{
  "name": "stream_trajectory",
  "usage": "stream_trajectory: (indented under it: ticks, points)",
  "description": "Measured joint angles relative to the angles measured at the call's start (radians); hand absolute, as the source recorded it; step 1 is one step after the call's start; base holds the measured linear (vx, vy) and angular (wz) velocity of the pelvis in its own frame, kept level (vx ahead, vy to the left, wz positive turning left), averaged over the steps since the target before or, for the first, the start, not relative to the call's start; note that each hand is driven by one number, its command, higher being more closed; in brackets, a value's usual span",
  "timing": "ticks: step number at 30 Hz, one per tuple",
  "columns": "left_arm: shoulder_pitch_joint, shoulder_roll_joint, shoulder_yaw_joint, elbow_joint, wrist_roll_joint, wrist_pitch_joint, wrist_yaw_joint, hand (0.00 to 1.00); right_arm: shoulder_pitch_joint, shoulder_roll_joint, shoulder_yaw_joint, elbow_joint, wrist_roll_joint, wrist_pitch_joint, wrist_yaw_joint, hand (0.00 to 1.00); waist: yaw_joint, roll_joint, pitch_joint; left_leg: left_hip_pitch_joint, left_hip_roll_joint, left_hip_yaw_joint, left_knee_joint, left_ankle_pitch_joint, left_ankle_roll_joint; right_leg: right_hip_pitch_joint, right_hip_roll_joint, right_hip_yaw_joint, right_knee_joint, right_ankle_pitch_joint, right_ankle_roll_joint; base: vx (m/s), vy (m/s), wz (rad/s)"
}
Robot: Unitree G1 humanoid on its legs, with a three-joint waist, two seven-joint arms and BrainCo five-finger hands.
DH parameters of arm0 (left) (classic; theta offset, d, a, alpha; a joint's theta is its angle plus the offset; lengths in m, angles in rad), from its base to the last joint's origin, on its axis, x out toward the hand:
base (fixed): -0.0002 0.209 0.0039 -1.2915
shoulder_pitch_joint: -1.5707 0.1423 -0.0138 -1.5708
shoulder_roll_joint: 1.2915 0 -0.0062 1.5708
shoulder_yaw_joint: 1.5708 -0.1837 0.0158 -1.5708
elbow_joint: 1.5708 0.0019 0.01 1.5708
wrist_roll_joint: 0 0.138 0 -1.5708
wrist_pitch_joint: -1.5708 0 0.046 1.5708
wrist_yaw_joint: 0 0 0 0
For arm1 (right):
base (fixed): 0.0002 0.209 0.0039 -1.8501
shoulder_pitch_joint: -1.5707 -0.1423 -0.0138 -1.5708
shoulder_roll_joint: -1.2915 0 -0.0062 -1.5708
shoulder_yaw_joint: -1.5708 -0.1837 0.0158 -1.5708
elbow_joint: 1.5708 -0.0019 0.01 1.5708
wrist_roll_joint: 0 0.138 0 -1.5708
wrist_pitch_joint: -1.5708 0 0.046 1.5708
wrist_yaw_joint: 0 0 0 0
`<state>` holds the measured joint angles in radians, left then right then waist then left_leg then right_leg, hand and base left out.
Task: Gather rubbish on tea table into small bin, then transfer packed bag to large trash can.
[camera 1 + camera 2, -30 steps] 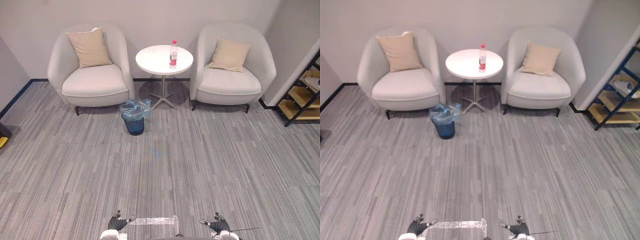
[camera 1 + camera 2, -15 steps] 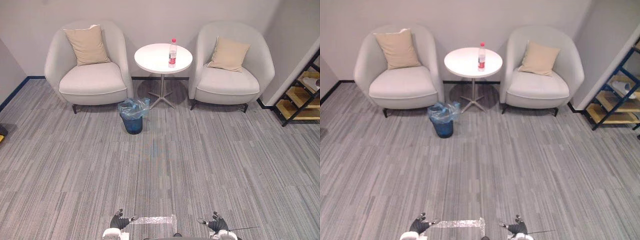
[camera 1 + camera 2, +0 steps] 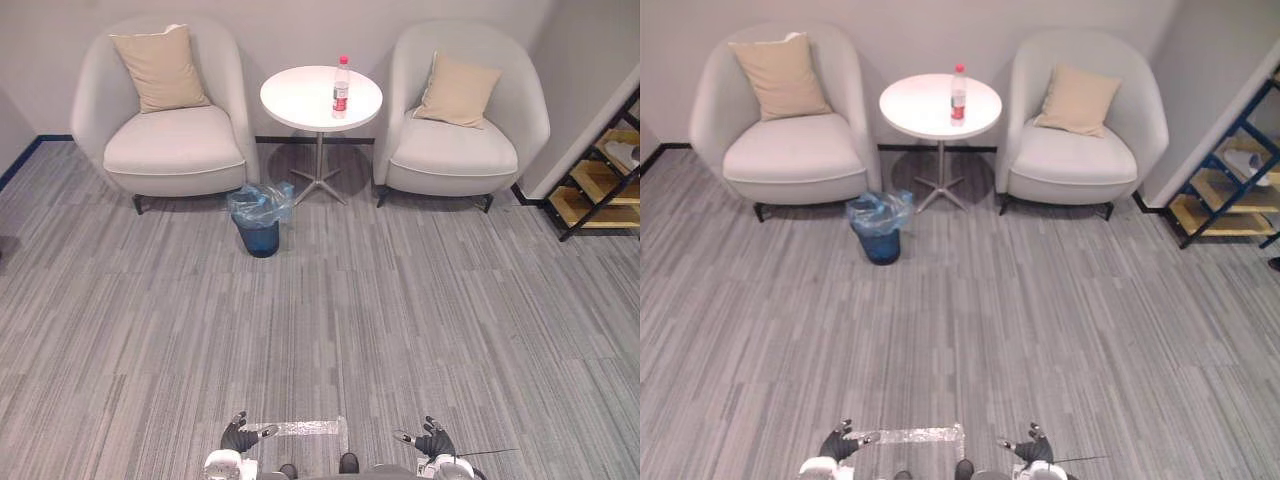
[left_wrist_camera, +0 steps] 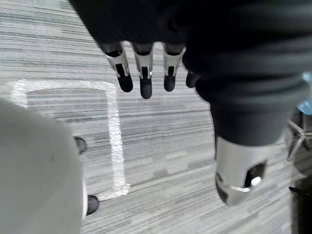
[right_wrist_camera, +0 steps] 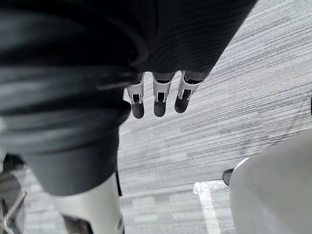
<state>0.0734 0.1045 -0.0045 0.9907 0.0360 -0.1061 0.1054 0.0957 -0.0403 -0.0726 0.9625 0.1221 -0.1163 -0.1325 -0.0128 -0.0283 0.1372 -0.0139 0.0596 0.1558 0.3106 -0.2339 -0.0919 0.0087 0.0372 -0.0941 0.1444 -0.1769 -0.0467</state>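
A round white tea table stands far ahead between two armchairs, with a clear plastic bottle with a red cap upright on it. A small dark blue bin lined with a light blue bag sits on the carpet in front of the left chair. My left hand and right hand hang low at the near edge, far from the table. Both hold nothing, and their fingers hang straight in the wrist views.
Two pale armchairs with beige cushions flank the table against the wall. A dark shelf unit with wooden boards stands at the right. A taped outline marks the grey carpet near me.
The camera has tipped and shifted, so the chairs, table and bin sit higher in the picture. Both hands stay low and hold nothing.
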Motion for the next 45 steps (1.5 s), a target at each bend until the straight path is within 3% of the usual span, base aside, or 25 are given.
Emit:
stream_trajectory:
  ticks: [3,6,9,12,13,14,16,18,19,20,21,22,24,27,28,29,30,31,33,34,35,36,38,41,45]
  points:
    - [0.006,-0.014,0.034,-0.076,-0.002,0.004,-0.001,0.00,0.033,0.001,0.008,-0.076,0.010,-0.003,-0.006,0.00,0.011,0.003,0.030,-0.158,0.064,0.055,0.386,-0.003,0.001,0.025,-0.005,0.019,0.063,-0.040,-0.035,0.16,-0.087,-0.17]
    - [0.024,-0.031,0.042,-0.127,-0.020,0.003,0.001,0.00,0.038,-0.002,0.015,-0.103,0.020,-0.005,-0.021,0.00,0.014,0.018,0.041,-0.242,0.110,0.060,0.476,-0.028,0.002,0.069,-0.016,0.057,0.075,-0.079,-0.044,0.26,-0.016,-0.28]
    - [0.033,-0.039,0.054,-0.148,-0.025,-0.002,0.005,0.00,0.021,-0.002,0.019,-0.120,0.036,-0.005,-0.024,0.00,0.026,0.019,0.043,-0.318,0.072,0.072,0.350,-0.024,-0.001,0.115,-0.049,0.098,0.024,-0.093,-0.038,0.34,0.084,-0.38]
    - [0.027,-0.041,0.044,-0.143,-0.036,-0.014,0.004,0.00,-0.013,-0.005,0.018,-0.108,0.035,-0.005,-0.025,0.00,0.045,0.020,0.043,-0.334,-0.014,0.044,0.065,0.079,0.004,0.143,-0.087,0.150,-0.021,-0.108,-0.014,0.39,0.185,-0.61]
    - [0.025,-0.044,0.035,-0.134,-0.040,-0.017,0.004,0.00,-0.015,-0.012,0.020,-0.090,0.035,-0.006,-0.025,0.00,0.054,0.036,0.037,-0.327,-0.032,0.011,-0.041,0.163,0.026,0.153,-0.080,0.173,-0.031,-0.114,-0.003,0.46,0.257,-0.77]
    - [0.012,-0.042,0.034,-0.132,-0.039,-0.016,-0.001,0.00,-0.027,-0.005,0.025,-0.068,0.033,-0.001,-0.024,0.00,0.066,0.018,0.028,-0.317,-0.055,0.013,-0.026,0.185,0.078,0.150,-0.097,0.205,0.005,-0.133,0.021,0.48,0.248,-0.66]
    - [-0.001,-0.034,0.034,-0.117,-0.038,-0.017,-0.003,0.00,-0.026,0.006,0.036,-0.071,0.030,-0.001,-0.018,0.00,0.064,-0.009,0.029,-0.297,-0.070,0.041,-0.011,0.150,0.101,0.086,-0.115,0.214,0.167,-0.141,0.040,0.50,0.210,-0.35]
    - [-0.017,-0.024,0.025,-0.089,-0.038,-0.011,0.000,0.00,-0.024,0.004,0.036,-0.070,0.026,0.000,-0.015,0.00,0.060,-0.019,0.031,-0.242,-0.080,0.066,-0.011,0.114,0.126,0.005,-0.128,0.211,0.386,-0.116,0.127,0.54,0.189,-0.32]
    - [-0.015,-0.016,0.007,-0.084,-0.039,-0.005,0.000,0.00,-0.029,0.003,0.037,-0.072,0.010,0.000,-0.010,0.00,0.060,-0.018,0.032,-0.184,-0.085,0.079,-0.023,0.082,0.136,-0.064,-0.139,0.203,0.581,-0.092,0.242,0.53,0.166,-0.34]
    - [-0.016,-0.012,-0.012,-0.082,-0.040,-0.002,0.000,0.00,-0.034,0.004,0.038,-0.076,-0.004,0.000,-0.003,0.00,0.053,-0.013,0.035,-0.124,-0.086,0.082,-0.038,0.058,0.138,-0.130,-0.156,0.153,0.740,-0.092,0.255,0.44,0.133,-0.32]
    - [-0.016,-0.010,-0.018,-0.082,-0.041,-0.001,0.000,0.00,-0.036,0.005,0.040,-0.076,-0.005,0.000,-0.002,0.00,0.050,-0.012,0.035,-0.104,-0.087,0.081,-0.048,0.053,0.138,-0.149,-0.166,0.125,0.780,-0.097,0.243,0.39,0.079,-0.14]
    - [-0.022,-0.010,-0.025,-0.081,-0.042,0.001,0.000,0.00,-0.038,0.006,0.048,-0.077,-0.006,0.001,0.001,0.00,0.048,-0.010,0.038,-0.031,-0.086,0.080,-0.090,0.049,0.140,-0.199,-0.197,0.041,0.848,-0.118,0.181,0.38,0.033,-0.05]
    - [-0.029,-0.012,-0.025,-0.077,-0.054,0.002,0.000,0.00,-0.040,0.005,0.050,-0.077,-0.006,0.001,0.002,0.00,0.045,0.001,0.045,0.049,-0.074,0.077,-0.143,0.049,0.140,-0.242,-0.212,-0.031,0.816,-0.149,0.125,0.41,-0.007,0.02]
    - [-0.044,-0.008,-0.024,-0.060,-0.060,0.002,-0.001,0.00,-0.060,0.001,0.050,-0.072,-0.006,0.001,0.005,0.00,0.016,0.012,0.052,0.103,-0.032,0.053,-0.170,0.049,0.139,-0.316,-0.199,-0.081,0.565,-0.156,0.117,0.32,-0.130,0.26]
    - [-0.051,-0.005,-0.024,-0.044,-0.060,0.002,-0.001,0.00,-0.064,-0.003,0.048,-0.067,-0.006,0.000,0.005,0.00,0.011,0.012,0.052,0.111,-0.011,0.040,-0.170,0.048,0.137,-0.337,-0.174,-0.048,0.391,-0.097,0.119,0.39,-0.252,0.33]
    - [-0.046,-0.001,-0.025,-0.032,-0.060,0.002,-0.001,0.00,-0.059,-0.005,0.046,-0.057,-0.008,0.001,0.002,0.00,0.011,0.006,0.048,0.130,-0.006,0.025,-0.166,0.034,0.104,-0.323,-0.160,-0.017,0.228,0.022,0.112,0.33,-0.214,0.34]
    - [-0.042,0.000,-0.025,-0.029,-0.059,0.002,-0.001,0.00,-0.055,-0.006,0.046,-0.049,-0.010,0.001,0.001,0.00,0.010,0.000,0.046,0.139,-0.006,0.016,-0.164,0.025,0.088,-0.320,-0.159,-0.005,0.192,0.074,0.104,0.37,-0.265,0.41]
    - [-0.032,-0.005,-0.013,-0.008,-0.059,0.003,-0.001,0.00,-0.048,-0.013,0.048,-0.030,-0.016,0.001,0.005,0.00,0.009,-0.016,0.032,0.166,-0.005,-0.020,-0.148,-0.036,0.010,-0.326,-0.164,0.008,0.206,0.137,0.084,0.23,-0.203,0.20]
    - [-0.022,-0.031,-0.007,0.000,-0.058,0.002,-0.002,0.00,-0.060,-0.045,0.048,-0.018,-0.016,0.003,0.004,0.00,0.011,0.034,0.026,0.143,0.047,-0.046,-0.081,-0.049,-0.002,-0.319,-0.133,-0.027,0.232,0.089,0.070,0.38,-0.319,0.36]
    - [-0.025,-0.050,0.008,-0.006,-0.059,0.002,-0.002,0.00,-0.059,-0.054,0.039,-0.014,-0.013,-0.002,0.003,0.00,0.000,0.056,0.039,0.059,0.083,-0.078,0.094,-0.050,-0.008,-0.286,-0.116,-0.063,0.210,0.065,0.048,0.33,-0.269,0.49]
    - [-0.026,-0.052,0.012,-0.007,-0.059,0.002,-0.002,0.00,-0.059,-0.054,0.038,-0.015,-0.013,-0.003,0.003,0.00,0.001,0.059,0.040,0.041,0.090,-0.082,0.131,-0.047,-0.013,-0.280,-0.111,-0.064,0.208,0.062,0.045,0.36,-0.332,0.35]
    - [-0.025,-0.062,0.038,-0.026,-0.059,0.003,-0.002,0.00,-0.057,-0.053,0.040,-0.016,-0.013,-0.004,0.001,0.00,0.008,0.069,0.051,-0.038,0.131,-0.085,0.325,-0.007,-0.046,-0.236,-0.090,-0.075,0.196,0.038,0.026,0.28,-0.229,0.15]
    - [-0.020,-0.061,0.047,-0.058,-0.059,0.002,-0.002,0.00,-0.036,-0.046,0.051,-0.045,-0.002,-0.005,-0.008,0.00,0.015,0.057,0.068,-0.121,0.184,-0.050,0.536,0.006,-0.030,-0.139,-0.082,-0.104,0.178,-0.017,-0.002,0.31,-0.208,0.23]
    - [-0.020,-0.074,0.051,-0.093,-0.059,-0.003,-0.001,0.00,-0.028,-0.037,0.046,-0.052,-0.001,-0.011,-0.015,0.00,0.021,0.051,0.070,-0.201,0.201,0.056,0.518,-0.016,-0.004,-0.043,-0.086,-0.121,0.108,-0.030,-0.001,0.28,-0.092,0.21]
    - [-0.028,-0.077,0.045,-0.095,-0.059,-0.016,-0.002,0.00,-0.038,-0.035,0.035,-0.041,-0.001,-0.010,-0.016,0.00,0.028,0.050,0.070,-0.264,0.080,0.105,0.105,0.034,0.006,0.035,-0.118,-0.146,0.005,-0.020,0.043,0.29,0.061,0.16]
